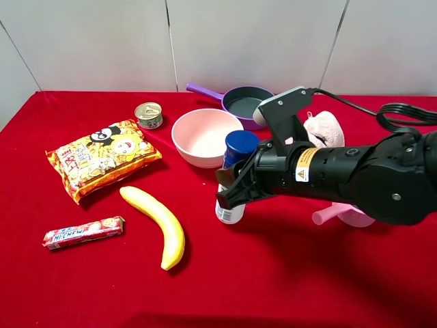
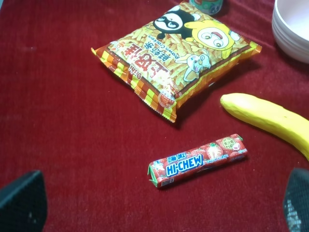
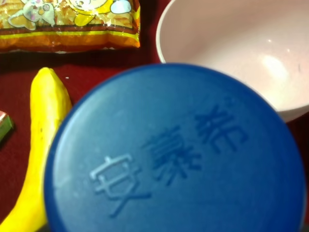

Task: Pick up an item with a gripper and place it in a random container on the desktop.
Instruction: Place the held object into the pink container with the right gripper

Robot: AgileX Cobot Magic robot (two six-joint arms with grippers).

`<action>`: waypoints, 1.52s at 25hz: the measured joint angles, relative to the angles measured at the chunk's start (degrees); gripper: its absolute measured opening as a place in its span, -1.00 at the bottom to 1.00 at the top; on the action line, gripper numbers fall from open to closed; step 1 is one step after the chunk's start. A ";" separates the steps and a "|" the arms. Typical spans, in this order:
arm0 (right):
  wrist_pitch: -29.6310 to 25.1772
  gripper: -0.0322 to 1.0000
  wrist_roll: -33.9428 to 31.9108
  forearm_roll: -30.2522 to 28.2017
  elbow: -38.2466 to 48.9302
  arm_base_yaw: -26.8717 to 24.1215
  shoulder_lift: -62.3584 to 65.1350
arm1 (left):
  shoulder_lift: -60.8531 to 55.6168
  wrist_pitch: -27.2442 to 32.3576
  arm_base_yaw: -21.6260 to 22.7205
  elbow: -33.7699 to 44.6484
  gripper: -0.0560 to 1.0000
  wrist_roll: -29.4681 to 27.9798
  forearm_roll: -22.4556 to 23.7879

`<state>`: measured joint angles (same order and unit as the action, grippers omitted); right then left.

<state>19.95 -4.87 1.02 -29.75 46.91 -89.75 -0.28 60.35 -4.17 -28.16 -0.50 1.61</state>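
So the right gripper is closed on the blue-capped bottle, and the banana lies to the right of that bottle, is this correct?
Not quite. The exterior high view shows the banana to the left of the bottle, not the right. The right gripper is indeed closed on the blue-capped bottle.

A robot test bench in a lab is suggested. A flat table is covered with bright red velvety cloth [image 1: 287, 287] and is backed by plain white wall panels [image 1: 246, 41]. A black robot arm [image 1: 341, 171] with a yellow warning sticker and loose black cables [image 1: 392, 117] is seen over it. Unrelated props are gathered there: an orange snack bag [image 1: 102, 158], a yellow banana [image 1: 158, 224], a small round tin can [image 1: 149, 115], a purple pan [image 1: 205, 91], a blue-capped bottle [image 1: 241, 145].
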 joint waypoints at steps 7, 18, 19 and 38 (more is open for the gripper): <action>-3.67 -0.25 0.05 -0.43 0.05 0.00 3.69 | 0.00 0.00 0.00 0.00 0.95 0.00 0.00; -15.57 -0.25 0.10 -4.71 -1.77 0.00 13.20 | 0.00 0.00 0.00 0.00 0.95 0.00 0.00; -16.75 -0.25 0.10 -5.31 -2.39 0.00 13.96 | 0.00 0.00 0.00 0.00 0.95 0.00 0.00; -41.13 -0.25 -0.12 -11.97 -7.06 -0.71 26.67 | 0.00 0.00 0.00 0.00 0.95 0.00 0.00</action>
<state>-21.18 -5.00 -10.95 -36.81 46.20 -63.08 -0.28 60.35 -4.17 -28.16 -0.50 1.61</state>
